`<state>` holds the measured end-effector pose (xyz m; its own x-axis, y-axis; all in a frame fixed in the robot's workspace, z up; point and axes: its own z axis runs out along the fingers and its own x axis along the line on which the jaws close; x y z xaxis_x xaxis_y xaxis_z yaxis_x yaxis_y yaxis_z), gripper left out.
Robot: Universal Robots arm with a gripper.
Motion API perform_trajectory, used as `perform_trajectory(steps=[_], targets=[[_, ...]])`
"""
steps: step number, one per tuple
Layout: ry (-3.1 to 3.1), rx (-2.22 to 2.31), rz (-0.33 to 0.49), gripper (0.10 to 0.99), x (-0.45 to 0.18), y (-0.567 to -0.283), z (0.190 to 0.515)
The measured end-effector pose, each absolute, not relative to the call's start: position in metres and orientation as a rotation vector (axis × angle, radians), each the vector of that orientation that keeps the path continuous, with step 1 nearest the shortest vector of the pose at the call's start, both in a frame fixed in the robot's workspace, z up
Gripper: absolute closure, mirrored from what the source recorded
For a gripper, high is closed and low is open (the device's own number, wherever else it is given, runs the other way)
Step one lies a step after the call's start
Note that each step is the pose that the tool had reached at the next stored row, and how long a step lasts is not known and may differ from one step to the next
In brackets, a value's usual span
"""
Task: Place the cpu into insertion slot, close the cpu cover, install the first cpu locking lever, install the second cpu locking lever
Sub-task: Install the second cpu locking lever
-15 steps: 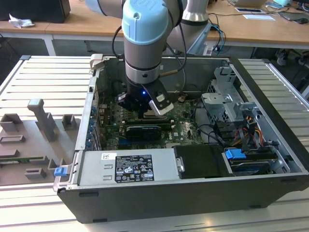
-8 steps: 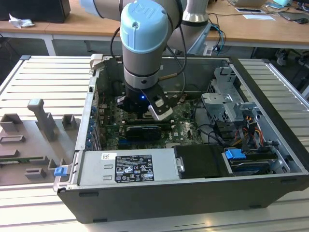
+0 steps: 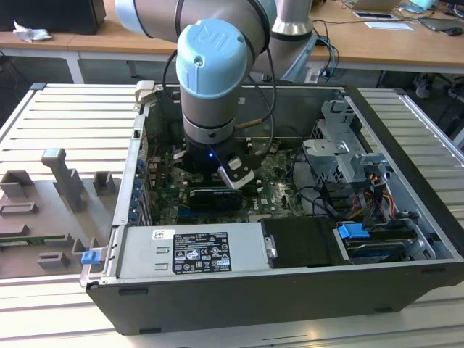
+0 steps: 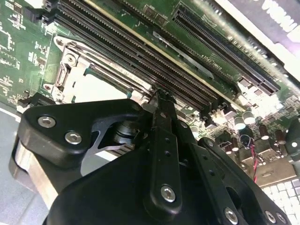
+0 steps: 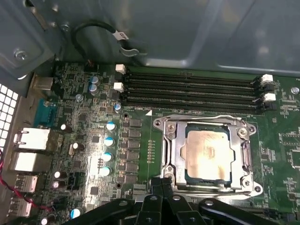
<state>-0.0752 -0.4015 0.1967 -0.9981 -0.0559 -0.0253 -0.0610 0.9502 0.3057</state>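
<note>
Hovering low inside the open computer case (image 3: 406, 217), my arm has the gripper (image 5: 161, 185) right at the socket's near edge on the motherboard (image 5: 136, 140). In the first wrist view the cpu (image 5: 208, 154) lies seated in its slot, silvery top showing through the window of the cpu cover (image 5: 174, 150) — the cover lies flat over it (framing all four sides). Gripper fingers (image 4: 161, 122) appear pressed together, holding nothing that I can make out. Four memory slots (image 5: 192, 91) run just beside the socket.
</note>
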Motion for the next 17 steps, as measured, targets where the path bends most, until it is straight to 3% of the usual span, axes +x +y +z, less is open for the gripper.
perform_trajectory(steps=[17], targets=[[3.081, -0.092, 0.515, 0.980, -0.0786, -0.4012, 0.1976]])
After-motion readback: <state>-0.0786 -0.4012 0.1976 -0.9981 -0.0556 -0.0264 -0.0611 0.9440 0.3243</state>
